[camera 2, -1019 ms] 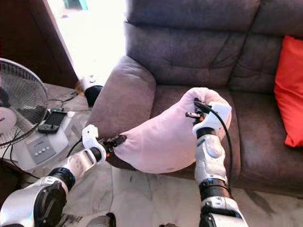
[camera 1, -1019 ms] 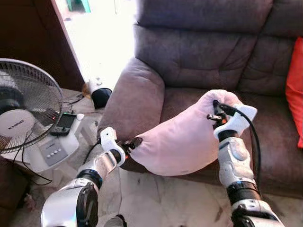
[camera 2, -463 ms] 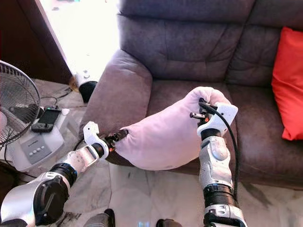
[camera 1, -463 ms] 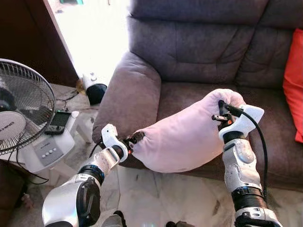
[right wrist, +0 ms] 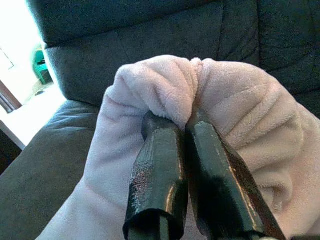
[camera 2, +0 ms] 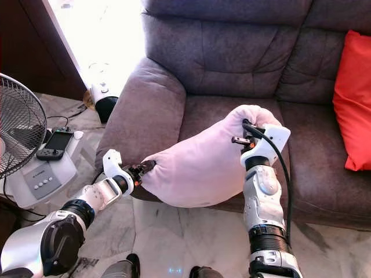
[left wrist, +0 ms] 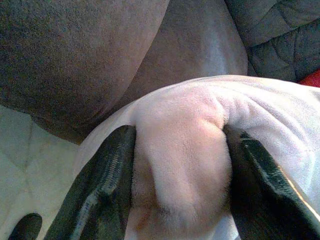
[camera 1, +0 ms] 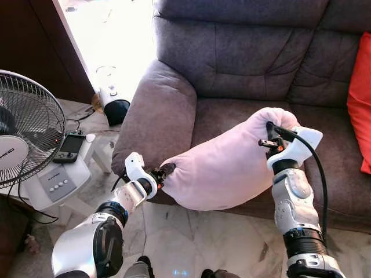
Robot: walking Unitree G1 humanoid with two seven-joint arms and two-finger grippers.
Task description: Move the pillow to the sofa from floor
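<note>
Before us stands a grey-brown fabric sofa (camera 1: 243, 52) with a rounded armrest (camera 1: 155, 116) and quilted back cushions. A red cushion (camera 2: 352, 98) leans at its far right end. The floor (camera 1: 191, 243) is pale marbled tile. At our left a standing fan (camera 1: 26, 136) sits on a white base with buttons, cables trailing. Behind it a dark wooden wall (camera 1: 35, 40) borders a doorway (camera 1: 116, 35) flooded with bright daylight.

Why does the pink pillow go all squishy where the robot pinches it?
It is probably soft and floppy: the pillow bunches into folds around the right pincer and bulges between the left pincer's fingers. It sags between the two grips, so it likely bends easily. It seems light, since two corner pinches hold it over the sofa.
</note>
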